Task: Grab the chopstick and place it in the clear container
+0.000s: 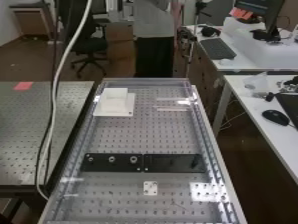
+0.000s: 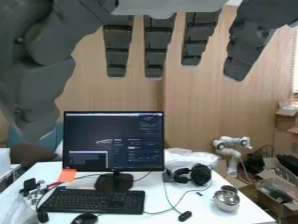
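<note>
I cannot tell the chopstick from the thin pale strips (image 1: pixel 172 109) at one o'clock on the bench (image 1: pixel 143 132); a white block (image 1: pixel 114 103) sits at eleven o'clock, black plates (image 1: pixel 122 165) towards six. The hand (image 2: pixel 153 47) faces a monitor (image 2: pixel 113 140), its fingers straight and spread apart

My fingers (image 2: pixel 154 50) look like matt, dark plastic, smooth on their flat faces and ridged between. The tabletop (image 1: pixel 159 132) looks like dull metal, rough with rows of holes, under a smooth, clear plastic layer (image 1: pixel 206 192) that throws glossy white glare. The white block (image 1: pixel 115 102) seems smooth, matt plastic; the black plates (image 1: pixel 175 163) are flat and matt. I see smooth, grained wood panelling (image 2: pixel 226 100), a matt plastic keyboard (image 2: pixel 92 200) and a shiny metal pot (image 2: pixel 226 201).
</note>
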Action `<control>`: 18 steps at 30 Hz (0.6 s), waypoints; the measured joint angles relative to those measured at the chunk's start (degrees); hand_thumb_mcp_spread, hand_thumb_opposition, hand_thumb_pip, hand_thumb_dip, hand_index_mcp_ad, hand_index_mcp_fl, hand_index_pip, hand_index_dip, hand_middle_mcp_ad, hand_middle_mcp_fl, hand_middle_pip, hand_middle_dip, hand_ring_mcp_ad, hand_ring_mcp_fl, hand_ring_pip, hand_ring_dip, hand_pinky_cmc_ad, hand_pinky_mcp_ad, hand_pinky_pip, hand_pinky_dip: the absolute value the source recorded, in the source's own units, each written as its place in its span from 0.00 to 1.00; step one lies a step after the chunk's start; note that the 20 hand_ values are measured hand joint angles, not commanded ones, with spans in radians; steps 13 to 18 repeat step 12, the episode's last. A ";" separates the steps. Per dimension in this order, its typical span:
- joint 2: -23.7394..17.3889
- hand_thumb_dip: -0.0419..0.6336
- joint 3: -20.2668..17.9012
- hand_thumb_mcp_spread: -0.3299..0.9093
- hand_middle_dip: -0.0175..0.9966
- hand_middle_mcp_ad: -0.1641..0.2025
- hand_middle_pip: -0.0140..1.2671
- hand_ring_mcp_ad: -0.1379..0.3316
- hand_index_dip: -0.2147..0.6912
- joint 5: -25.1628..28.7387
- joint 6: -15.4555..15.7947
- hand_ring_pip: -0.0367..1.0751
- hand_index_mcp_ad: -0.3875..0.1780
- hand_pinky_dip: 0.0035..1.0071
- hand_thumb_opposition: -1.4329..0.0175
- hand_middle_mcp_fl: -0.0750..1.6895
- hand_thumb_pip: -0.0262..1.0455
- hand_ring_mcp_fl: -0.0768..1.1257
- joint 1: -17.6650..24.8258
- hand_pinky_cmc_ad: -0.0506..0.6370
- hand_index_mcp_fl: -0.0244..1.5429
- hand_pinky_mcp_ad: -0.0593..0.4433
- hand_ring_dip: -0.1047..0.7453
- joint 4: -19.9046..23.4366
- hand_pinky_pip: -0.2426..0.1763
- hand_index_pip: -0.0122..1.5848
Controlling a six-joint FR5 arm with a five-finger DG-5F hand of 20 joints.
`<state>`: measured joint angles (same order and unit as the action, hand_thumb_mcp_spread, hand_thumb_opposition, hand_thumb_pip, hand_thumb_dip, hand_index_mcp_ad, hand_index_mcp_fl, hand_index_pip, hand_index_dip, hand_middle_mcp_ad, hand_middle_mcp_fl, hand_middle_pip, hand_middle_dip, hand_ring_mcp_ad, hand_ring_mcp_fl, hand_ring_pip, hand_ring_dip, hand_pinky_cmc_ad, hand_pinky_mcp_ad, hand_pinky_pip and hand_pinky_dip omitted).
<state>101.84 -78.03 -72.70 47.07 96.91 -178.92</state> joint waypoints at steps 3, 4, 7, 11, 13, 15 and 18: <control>-0.04 0.25 0.07 0.39 0.36 0.45 0.10 0.54 0.60 0.06 0.08 0.14 0.35 0.17 0.51 0.12 0.59 0.06 -0.09 0.79 0.17 0.82 0.35 -0.13 0.33 0.04; -0.05 0.25 0.11 0.39 0.36 0.45 0.10 0.54 0.60 0.06 0.14 0.14 0.35 0.17 0.51 0.12 0.59 0.06 -0.11 0.79 0.17 0.82 0.35 -0.17 0.33 0.04; -0.04 0.25 0.15 0.39 0.36 0.45 0.10 0.55 0.60 -0.23 0.14 0.14 0.35 0.17 0.51 0.12 0.59 0.06 -0.16 0.79 0.17 0.82 0.35 -0.24 0.33 0.04; -0.05 0.25 0.13 0.39 0.36 0.43 0.10 0.53 0.60 -0.54 0.13 0.14 0.33 0.17 0.51 0.12 0.59 0.06 -0.12 0.79 0.17 0.82 0.35 -0.24 0.33 0.04; -0.06 0.25 0.11 0.39 0.36 0.44 0.10 0.54 0.60 -0.32 0.13 0.14 0.34 0.17 0.51 0.12 0.59 0.06 -0.09 0.79 0.17 0.82 0.35 -0.23 0.33 0.04; -0.06 0.25 0.11 0.39 0.36 0.44 0.10 0.54 0.60 -0.32 0.13 0.14 0.34 0.17 0.51 0.12 0.59 0.06 -0.09 0.79 0.17 0.82 0.35 -0.23 0.33 0.04; -0.06 0.25 0.11 0.39 0.36 0.44 0.10 0.54 0.60 -0.32 0.13 0.14 0.34 0.17 0.51 0.12 0.59 0.06 -0.09 0.79 0.17 0.82 0.35 -0.23 0.33 0.04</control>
